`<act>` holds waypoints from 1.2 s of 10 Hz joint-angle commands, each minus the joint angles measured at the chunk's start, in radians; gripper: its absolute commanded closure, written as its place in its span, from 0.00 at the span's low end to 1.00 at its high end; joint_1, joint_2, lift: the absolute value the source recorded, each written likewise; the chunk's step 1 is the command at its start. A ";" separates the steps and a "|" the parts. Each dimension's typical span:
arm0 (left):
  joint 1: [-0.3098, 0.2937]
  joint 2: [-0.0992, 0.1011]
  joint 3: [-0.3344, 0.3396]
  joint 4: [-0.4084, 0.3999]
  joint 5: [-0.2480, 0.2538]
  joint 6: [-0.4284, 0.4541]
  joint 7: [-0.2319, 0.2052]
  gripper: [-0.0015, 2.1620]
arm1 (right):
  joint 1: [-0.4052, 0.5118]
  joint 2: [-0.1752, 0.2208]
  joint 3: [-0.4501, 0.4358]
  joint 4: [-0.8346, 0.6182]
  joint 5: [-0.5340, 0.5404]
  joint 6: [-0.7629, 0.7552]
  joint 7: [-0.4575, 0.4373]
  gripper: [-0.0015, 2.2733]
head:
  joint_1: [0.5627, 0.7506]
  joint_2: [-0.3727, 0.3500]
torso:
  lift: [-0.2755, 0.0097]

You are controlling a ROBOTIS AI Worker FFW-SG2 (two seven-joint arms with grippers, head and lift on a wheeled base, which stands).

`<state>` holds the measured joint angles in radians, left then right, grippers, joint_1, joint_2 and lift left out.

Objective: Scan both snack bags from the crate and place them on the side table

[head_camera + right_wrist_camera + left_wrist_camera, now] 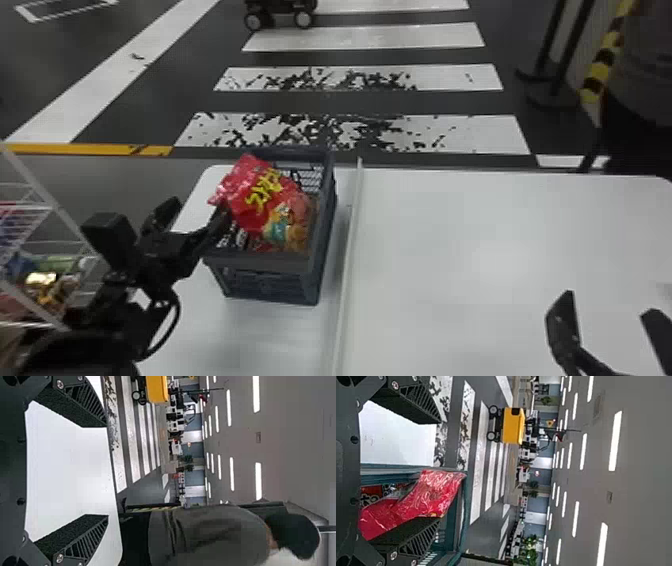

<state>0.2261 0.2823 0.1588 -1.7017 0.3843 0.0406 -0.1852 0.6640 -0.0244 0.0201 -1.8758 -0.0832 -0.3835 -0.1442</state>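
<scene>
The crate [260,261] holds a red snack bag [247,192]; left tool [195,216], spread, lies at its left, right tool [608,307], spread, at its right

Crate [265,280]: 1, blue-grey plastic, open-topped, latticed walls, upright on white tabletop. Top snack bag [250,192]: glossy red, yellow lettering, orange/teal artwork, sealed edge crinkled — tilted in crate, 1 corner past its left rim. Beneath it, red packaging with black-and-white print [371,491] — mostly hidden, probably bag 2.
</scene>
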 commanded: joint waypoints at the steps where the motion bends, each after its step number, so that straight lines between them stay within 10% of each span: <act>1: -0.045 0.000 -0.001 0.025 0.001 0.035 -0.045 0.06 | 0.000 0.000 0.000 0.000 0.000 -0.001 0.000 0.05 | 0.70 0.68 | 0.62; 3: -0.091 0.000 0.004 0.053 0.001 0.094 -0.134 0.04 | 0.000 -0.002 -0.002 0.000 -0.001 0.002 0.000 0.05 | 0.70 0.65 | 0.62; 8: -0.134 0.000 -0.005 0.089 0.005 0.140 -0.145 0.17 | -0.006 -0.003 -0.005 0.000 -0.004 0.002 0.000 0.05 | 0.70 0.63 | 0.62; 12: -0.151 -0.002 -0.016 0.088 0.004 0.229 -0.140 0.96 | -0.006 -0.003 -0.008 0.001 -0.013 0.002 0.000 0.05 | 0.70 0.62 | 0.62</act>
<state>0.0788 0.2808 0.1490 -1.6127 0.3910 0.2420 -0.3264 0.6581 -0.0276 0.0129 -1.8745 -0.0949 -0.3811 -0.1442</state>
